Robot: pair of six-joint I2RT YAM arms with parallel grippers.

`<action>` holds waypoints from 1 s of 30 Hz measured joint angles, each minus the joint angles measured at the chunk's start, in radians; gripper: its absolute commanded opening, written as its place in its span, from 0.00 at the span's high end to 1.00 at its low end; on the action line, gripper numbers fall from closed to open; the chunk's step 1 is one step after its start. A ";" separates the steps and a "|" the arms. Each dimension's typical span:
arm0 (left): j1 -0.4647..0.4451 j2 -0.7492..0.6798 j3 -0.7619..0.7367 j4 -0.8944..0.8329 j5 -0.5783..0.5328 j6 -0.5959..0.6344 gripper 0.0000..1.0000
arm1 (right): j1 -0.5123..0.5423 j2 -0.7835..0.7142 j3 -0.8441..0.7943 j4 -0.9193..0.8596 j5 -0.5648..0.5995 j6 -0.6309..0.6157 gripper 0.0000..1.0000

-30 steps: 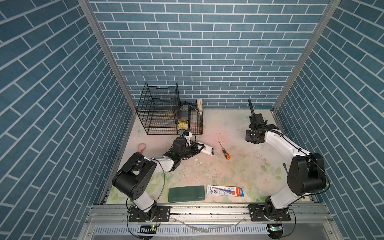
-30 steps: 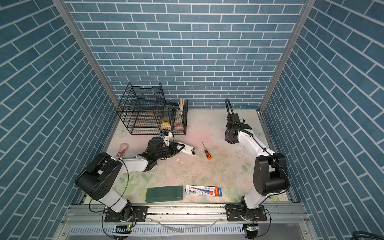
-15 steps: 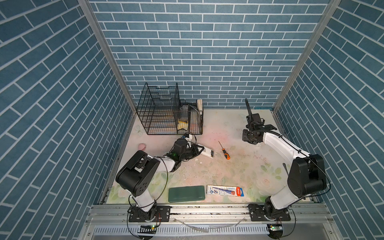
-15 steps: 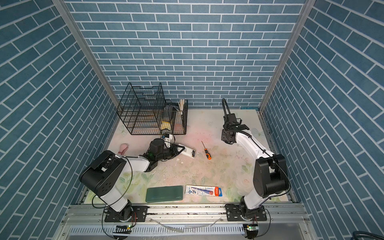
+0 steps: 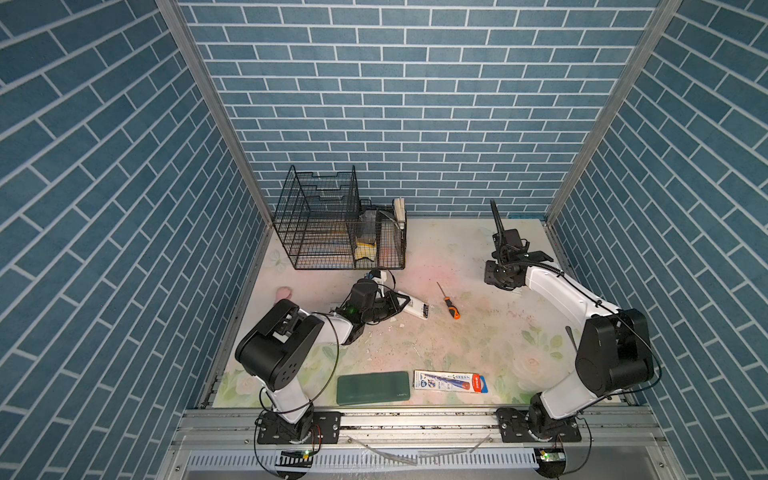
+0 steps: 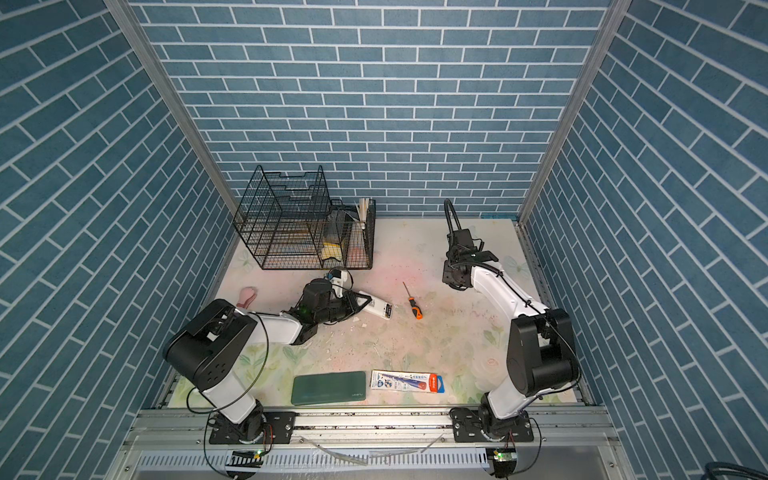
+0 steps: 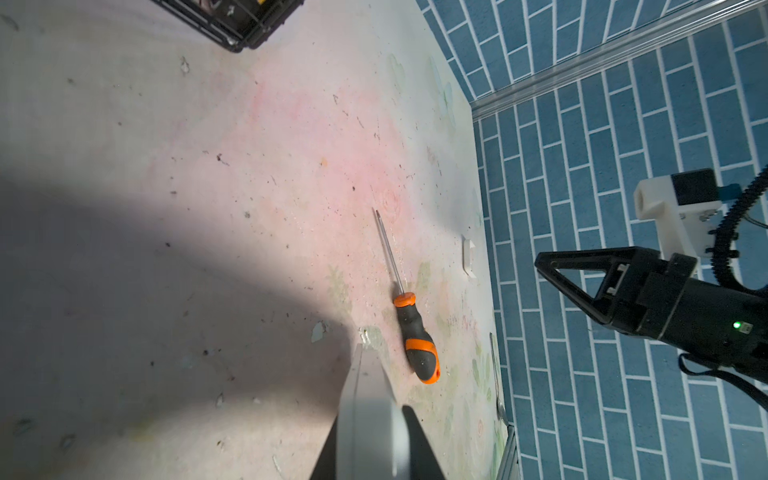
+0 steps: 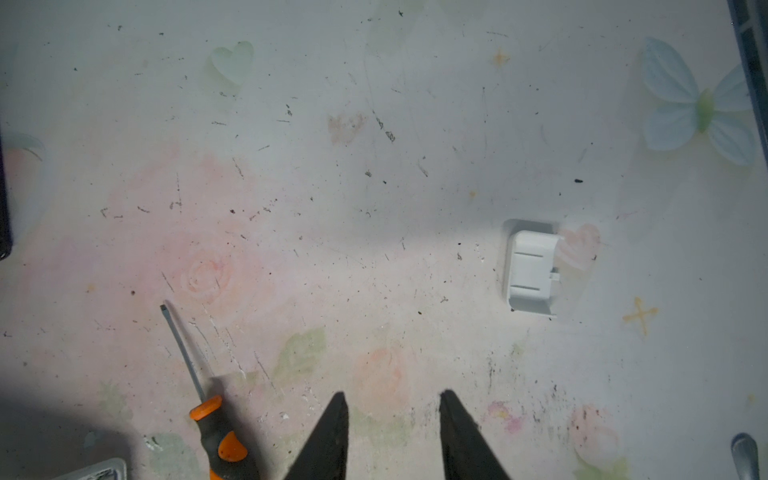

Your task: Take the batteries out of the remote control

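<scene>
- Nearest you, the left gripper [image 5: 400, 302] is clamping shut on the remote control [image 5: 417, 309], which is being held above the tabletop [image 5: 478, 345]. In the left wrist view the white body is sitting between its fingers.
- In both top views the remote's long axis is running from 10 o'clock to 4 o'clock. Its free end is pointing toward 4 o'clock, away from the left gripper.
- You are not getting a clear sight of the batteries. Dark marks at the remote's free end may be the open compartment, but they are too small to read. How many cells are sitting inside cannot be told.
- The screwdriver [image 5: 450, 302] is lying at about 3 o'clock from that free end, apart from it. Its tip is pointing to 11 o'clock and its handle to 5.
- The right gripper [image 8: 394, 395] is hovering over bare tabletop with its jaws partly apart and nothing between them.
- From the right gripper the remote is at about 9 o'clock, with the screwdriver between them. Judging by this, the right arm is the free one for reaching in, and the left arm is nearer but occupied.
- A small white cover [image 8: 532, 270], probably the battery door, is lying near the right gripper, well apart from the remote.
- Farthest back, the wire basket [image 5: 316, 216] is standing at about 10 to 11 o'clock from the remote, and its contents are blurring behind the mesh.
</scene>
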 measured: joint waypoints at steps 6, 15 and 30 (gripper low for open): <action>-0.008 0.010 0.001 0.014 0.001 0.000 0.84 | 0.000 0.000 -0.005 0.004 0.000 0.002 0.62; -0.008 0.015 0.001 0.016 0.000 0.002 0.69 | 0.000 -0.002 -0.006 0.008 -0.001 0.002 0.62; -0.011 0.009 0.001 -0.082 -0.004 0.048 0.63 | 0.000 -0.004 -0.024 0.021 -0.011 0.003 0.61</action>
